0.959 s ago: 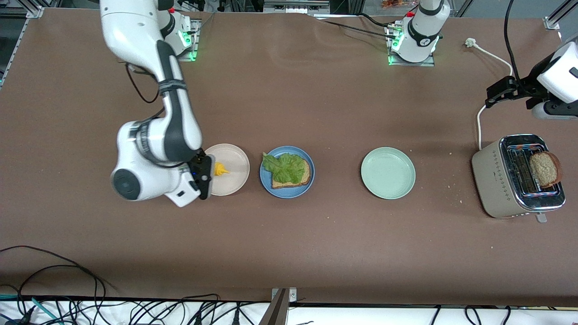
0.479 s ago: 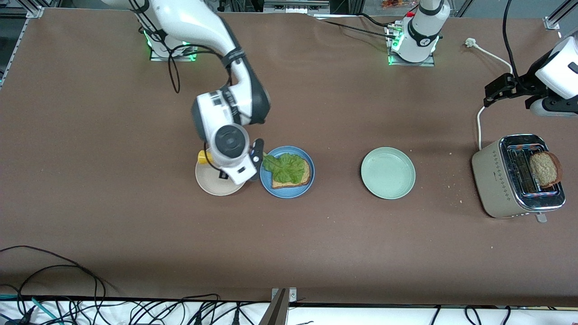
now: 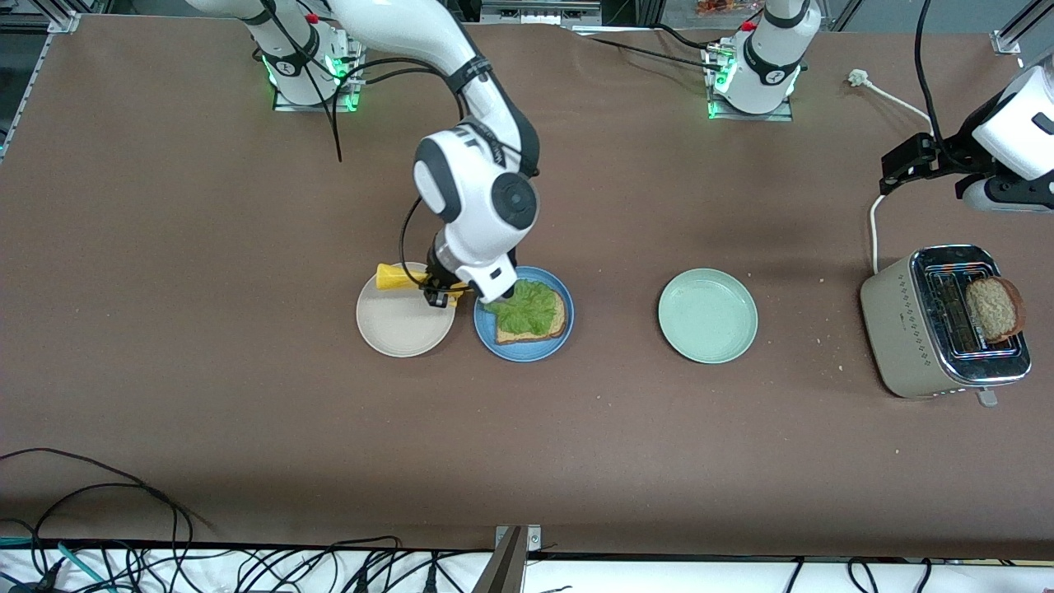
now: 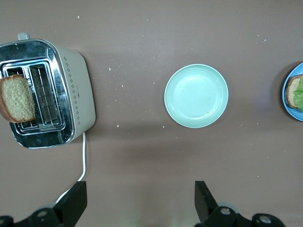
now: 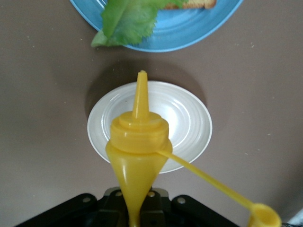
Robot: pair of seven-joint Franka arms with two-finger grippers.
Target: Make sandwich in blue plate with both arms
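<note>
Since the earlier frame, the yellow squeeze bottle (image 3: 401, 277) had been turned above the beige plate (image 3: 403, 321) and carried toward the blue plate (image 3: 522, 349), pinched in the right hand (image 3: 440, 292). On the blue plate, between the beige and mint-green plates (image 3: 707, 315), one brown bread slice (image 3: 550, 324) was seen topped with crinkled lettuce (image 3: 522, 310). The left hand (image 3: 893, 175) was held spread above the tabletop (image 3: 527, 445) near the toaster (image 3: 914, 329).
</note>
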